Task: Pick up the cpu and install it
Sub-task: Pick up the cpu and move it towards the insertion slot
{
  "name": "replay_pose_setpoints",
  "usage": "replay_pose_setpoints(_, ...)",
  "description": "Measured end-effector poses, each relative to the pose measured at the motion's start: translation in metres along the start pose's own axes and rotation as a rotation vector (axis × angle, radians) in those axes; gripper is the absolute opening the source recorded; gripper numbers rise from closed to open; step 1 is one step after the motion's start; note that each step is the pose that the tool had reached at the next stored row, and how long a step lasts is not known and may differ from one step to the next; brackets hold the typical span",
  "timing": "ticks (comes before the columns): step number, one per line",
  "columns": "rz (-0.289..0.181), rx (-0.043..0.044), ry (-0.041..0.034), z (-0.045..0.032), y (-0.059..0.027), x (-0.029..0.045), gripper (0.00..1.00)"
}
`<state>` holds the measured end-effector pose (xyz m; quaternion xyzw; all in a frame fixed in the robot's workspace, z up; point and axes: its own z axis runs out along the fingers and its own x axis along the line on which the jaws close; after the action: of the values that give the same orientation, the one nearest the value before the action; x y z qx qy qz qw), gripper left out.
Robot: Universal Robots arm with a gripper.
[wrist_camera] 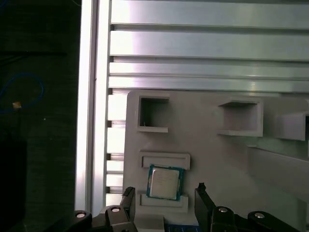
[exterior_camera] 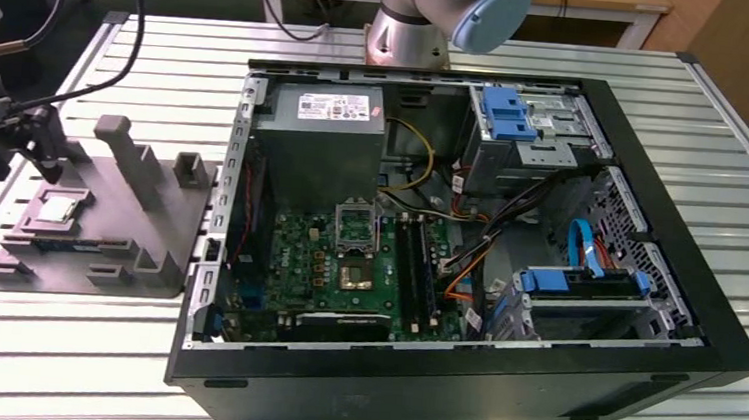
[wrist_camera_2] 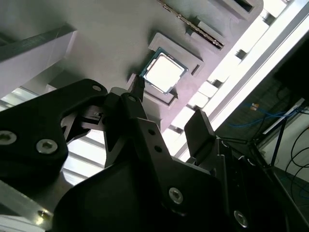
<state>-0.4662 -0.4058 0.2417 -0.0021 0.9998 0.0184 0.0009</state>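
Observation:
The cpu (exterior_camera: pixel 53 210) is a small silvery square chip lying flat in a recess of the grey plastic tray (exterior_camera: pixel 104 249), at the exterior view's left. My gripper (exterior_camera: pixel 44 166) hangs just above it, open. In the first wrist view the cpu (wrist_camera: pixel 165 182) sits between the two dark fingertips (wrist_camera: pixel 128 194), which stand apart on either side without touching it. The second wrist view shows the cpu (wrist_camera_2: pixel 165 72) just beyond the spread fingers (wrist_camera_2: pixel 199 126). The green motherboard (exterior_camera: pixel 344 258) with its metal-framed socket (exterior_camera: pixel 358 269) lies inside the open computer case (exterior_camera: pixel 469 368).
The tray carries upright posts (exterior_camera: pixel 118 150) close to the gripper. The case holds a grey power supply (exterior_camera: pixel 320 141), cables, and blue drive brackets (exterior_camera: pixel 506 110). The arm's base (exterior_camera: pixel 424 18) stands behind the case. Everything rests on a slatted metal table (exterior_camera: pixel 70 347).

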Motion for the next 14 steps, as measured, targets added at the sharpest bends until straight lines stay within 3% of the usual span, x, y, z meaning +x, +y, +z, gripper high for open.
replay_pose_setpoints(14,0.001,0.0,-0.0003,0.0209,-0.0008,-0.0002,0.6)
